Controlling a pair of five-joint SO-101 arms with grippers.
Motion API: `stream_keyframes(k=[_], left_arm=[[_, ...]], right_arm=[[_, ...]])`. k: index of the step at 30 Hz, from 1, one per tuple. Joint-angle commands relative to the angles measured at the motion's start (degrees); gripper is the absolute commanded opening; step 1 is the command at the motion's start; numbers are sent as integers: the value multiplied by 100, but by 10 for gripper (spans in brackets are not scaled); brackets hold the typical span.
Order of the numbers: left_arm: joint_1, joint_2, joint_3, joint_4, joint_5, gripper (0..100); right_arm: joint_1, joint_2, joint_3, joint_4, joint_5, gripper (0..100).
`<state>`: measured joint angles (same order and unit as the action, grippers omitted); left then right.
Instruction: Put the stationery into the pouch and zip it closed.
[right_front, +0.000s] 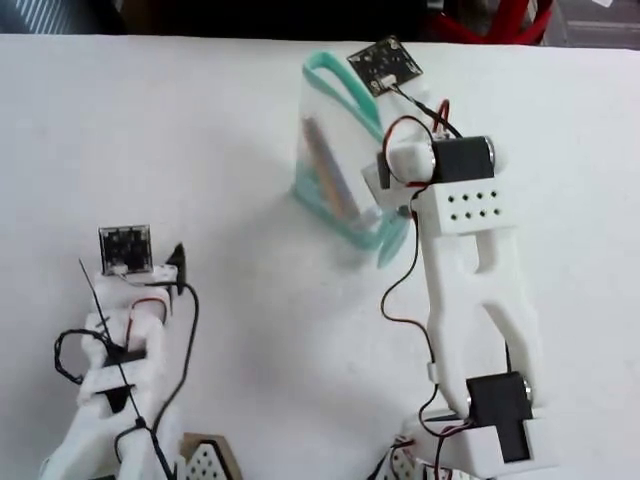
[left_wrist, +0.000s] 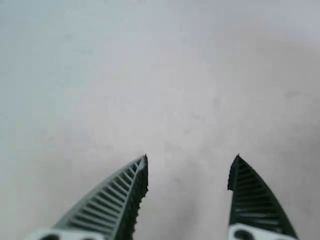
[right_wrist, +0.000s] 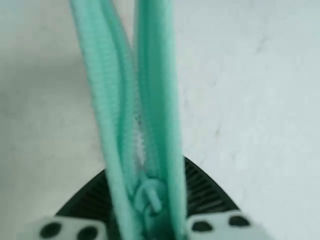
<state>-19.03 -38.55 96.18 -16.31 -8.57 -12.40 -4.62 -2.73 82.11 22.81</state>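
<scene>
Right hand (right_wrist: 148, 200) — pouch (right_wrist: 155, 75) inside its grip

We saw a clear pouch (right_front: 325, 105) with mint-green edging and zip (right_wrist: 155, 100), against a plain white table (right_front: 150, 130).

No word, number or sign can be read anywhere here. The right arm's circuit board (right_front: 383, 63) and the left arm's circuit board (right_front: 125, 248) carry only specks too small to make out. The pouch (right_front: 335, 150) shows plain clear plastic and mint trim, with no legible mark on it.
</scene>
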Motion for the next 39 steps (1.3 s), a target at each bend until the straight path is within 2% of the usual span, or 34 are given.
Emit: stream_keyframes(k=[1,39], left_arm=[[-75,-110,-18,-62,-18,264],[-75,-110,-18,-62,-18,264]], right_arm=[[145,57,18,198,-18,19],[321,57,-35,479,-62,19]])
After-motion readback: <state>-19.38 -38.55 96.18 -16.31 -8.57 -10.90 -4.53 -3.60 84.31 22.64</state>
